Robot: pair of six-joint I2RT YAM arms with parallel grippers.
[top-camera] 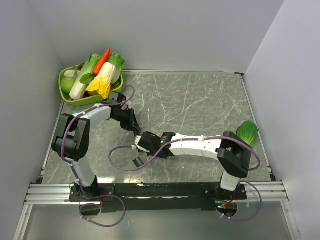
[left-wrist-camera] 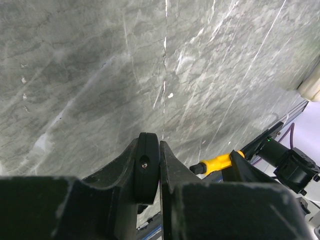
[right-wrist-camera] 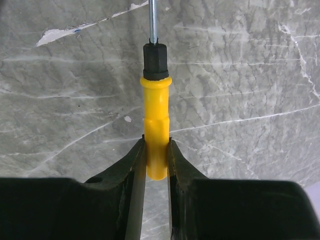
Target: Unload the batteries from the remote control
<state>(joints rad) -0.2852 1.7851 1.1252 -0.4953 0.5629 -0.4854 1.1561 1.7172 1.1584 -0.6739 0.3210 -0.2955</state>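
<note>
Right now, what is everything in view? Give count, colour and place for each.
remote: 1, black, edge-on in the left gripper
screwdriver: 1, yellow handle with black collar and metal shaft, in the right gripper
black piece: 1, black, on the table beside the right gripper
basket: 1, green, far left corner of the table
vegetables: several, green, white, yellow and orange, piled in the basket
leafy green: 1, green, right edge of the table
table: 1, grey marble pattern
left gripper: 1, black, shut on the remote
right gripper: 1, black, shut on the screwdriver
</note>
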